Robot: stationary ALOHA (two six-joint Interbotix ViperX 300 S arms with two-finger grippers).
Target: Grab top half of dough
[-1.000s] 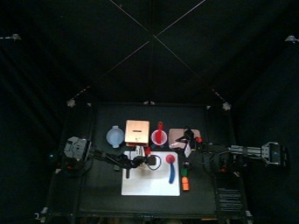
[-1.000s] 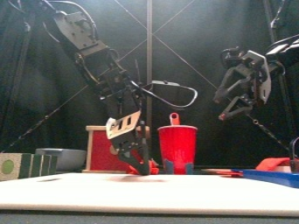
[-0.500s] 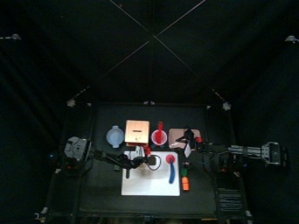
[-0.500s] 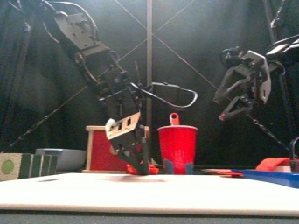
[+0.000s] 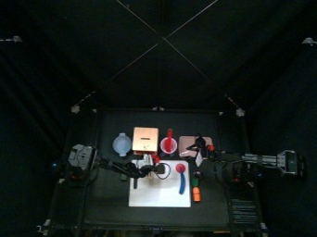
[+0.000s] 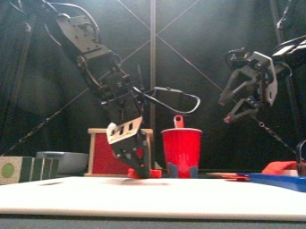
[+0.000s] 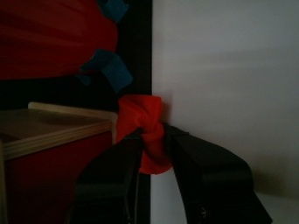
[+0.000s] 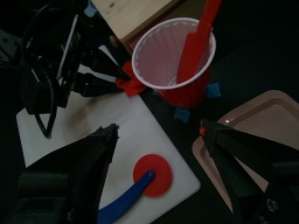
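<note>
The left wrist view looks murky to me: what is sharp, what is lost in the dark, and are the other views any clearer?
Left wrist view: the dough is bright and fairly sharp, and the left claw below it is a dark blur. Top view: the white board glows amid black curtains. Front view: the red cup is lit, and the board's near surface is soft.

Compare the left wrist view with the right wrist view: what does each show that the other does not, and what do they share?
Both wrist views show the left gripper with its jaws around the dough. Only the right wrist view shows the round red-headed utensil lying on the board, the stick standing in the red cup, and the right gripper open above them. Both show the white board and the red cup.
</note>
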